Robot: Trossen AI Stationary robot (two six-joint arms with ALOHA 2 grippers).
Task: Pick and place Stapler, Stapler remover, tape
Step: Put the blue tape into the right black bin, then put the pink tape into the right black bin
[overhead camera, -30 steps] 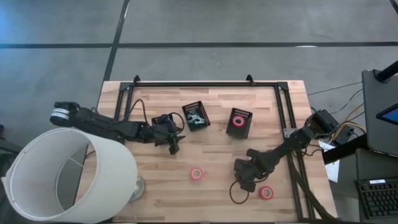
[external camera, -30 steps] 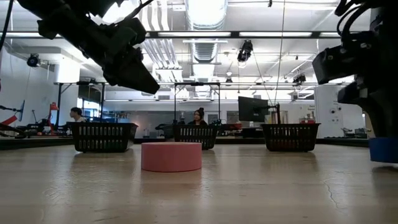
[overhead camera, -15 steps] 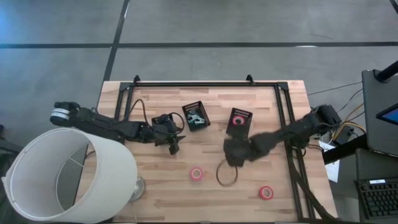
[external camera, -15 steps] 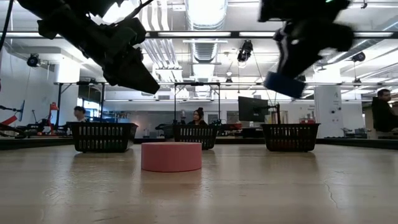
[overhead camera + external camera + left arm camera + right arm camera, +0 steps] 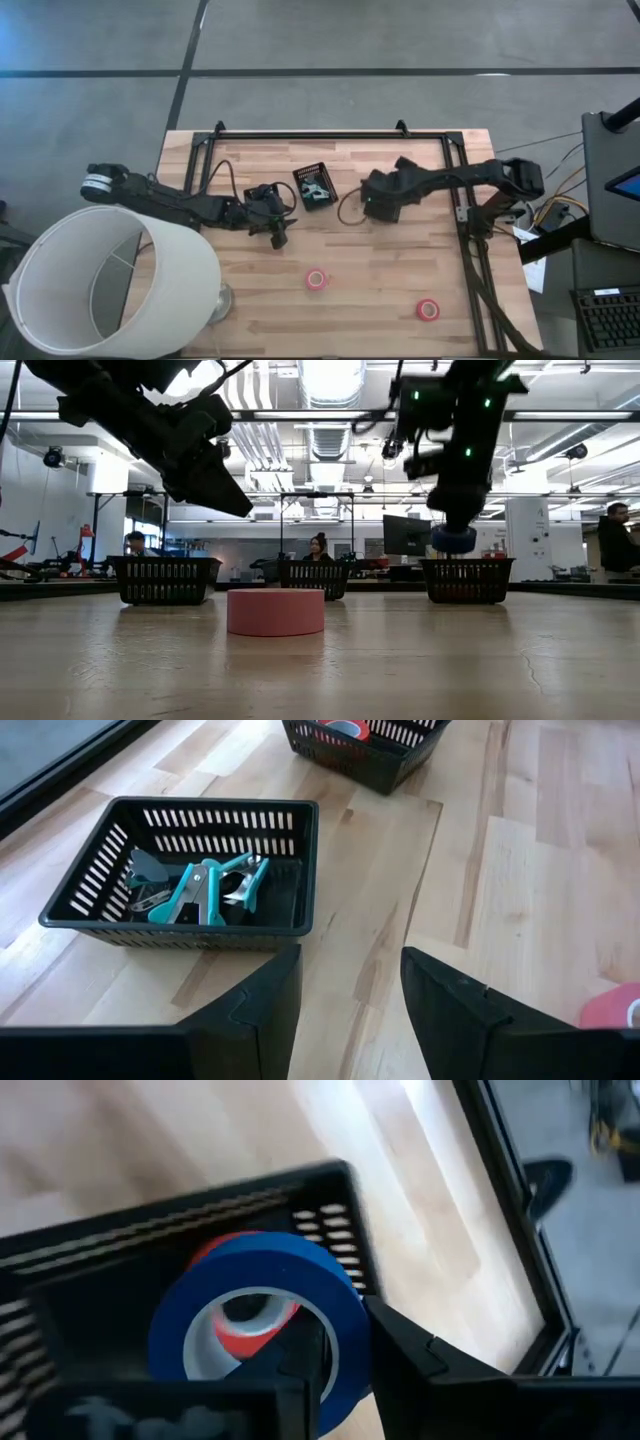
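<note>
Both arms are dark, jointed and slender. The left arm [image 5: 170, 203] has a white band at its 9 o'clock end. The right arm [image 5: 458, 430] carries small green lights and a looping black cable [image 5: 348, 207].

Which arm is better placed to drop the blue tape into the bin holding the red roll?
The right. Its hand already grips the blue tape and hangs directly over that bin, with the red roll visible below. The left hand waits empty near the other bin.

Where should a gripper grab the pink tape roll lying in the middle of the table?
Come straight down on the pink tape roll. It lies flat with its open centre facing up, so put one finger in the hole and one outside, pinching the ring wall, probably cleanest.
</note>
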